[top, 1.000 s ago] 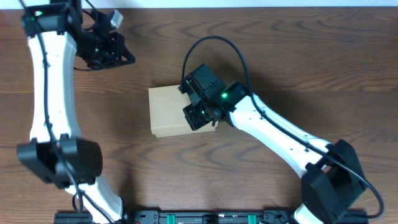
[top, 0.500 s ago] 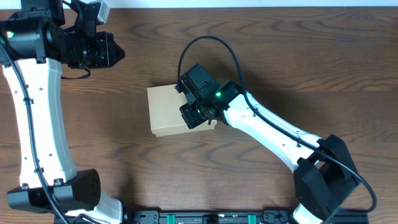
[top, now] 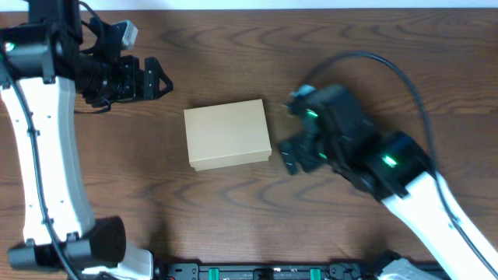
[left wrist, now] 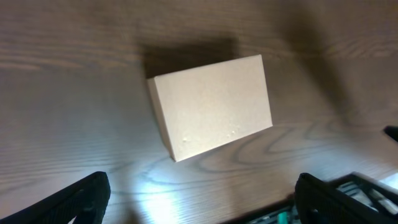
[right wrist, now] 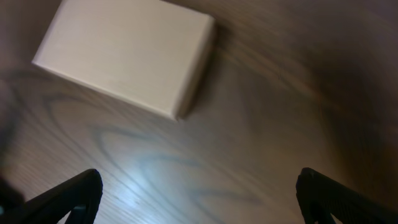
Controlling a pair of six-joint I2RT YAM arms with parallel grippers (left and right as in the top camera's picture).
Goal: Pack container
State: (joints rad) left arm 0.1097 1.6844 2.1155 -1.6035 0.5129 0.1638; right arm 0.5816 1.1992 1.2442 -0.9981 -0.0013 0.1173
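The container (top: 227,134), a plain tan cardboard box with its lid down flat, lies alone in the middle of the dark wooden table (top: 350,47). My left gripper (top: 154,78) hovers up and to the left of it, open and empty. The left wrist view has the container (left wrist: 211,106) well ahead of the spread fingers (left wrist: 81,199). My right gripper (top: 286,134) is just off the box's right edge, open, not touching it. Seen from the right wrist, the container (right wrist: 124,53) lies at the upper left, beyond the wide-apart fingers (right wrist: 339,196). Nothing sits between either pair of jaws.
Bare wood grain surrounds the box on all sides. A black rail with green parts (top: 249,272) runs along the table's near edge. The left arm's white link (top: 47,155) stands along the left side.
My right gripper has come off the box's right edge, drawn back to the right and opened. My left gripper has opened as well. The box stays where it was.
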